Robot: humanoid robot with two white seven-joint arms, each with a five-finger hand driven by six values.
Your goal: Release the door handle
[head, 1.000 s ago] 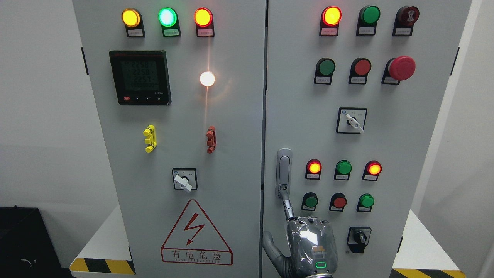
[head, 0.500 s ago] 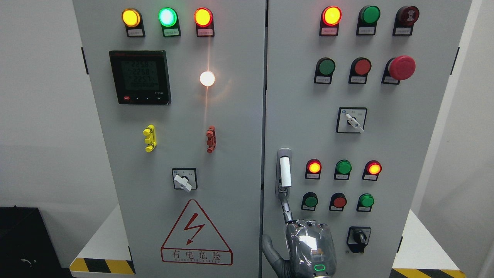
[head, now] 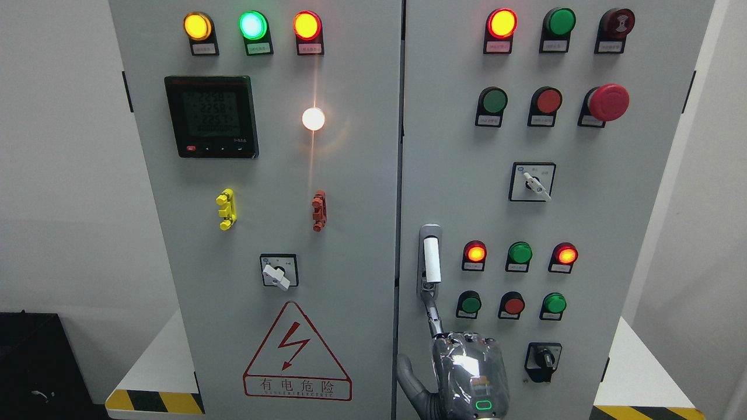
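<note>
While one finger (head: 430,314) touches the door handle (head: 430,261), seven lamps (head: 252,25) glow.

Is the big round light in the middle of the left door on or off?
On. The round light glows bright white and throws a glare streak up and down the gray left door.

White platform (head: 160,356) (hazard-striped edge), grey cabinet (head: 350,192) atop
</note>
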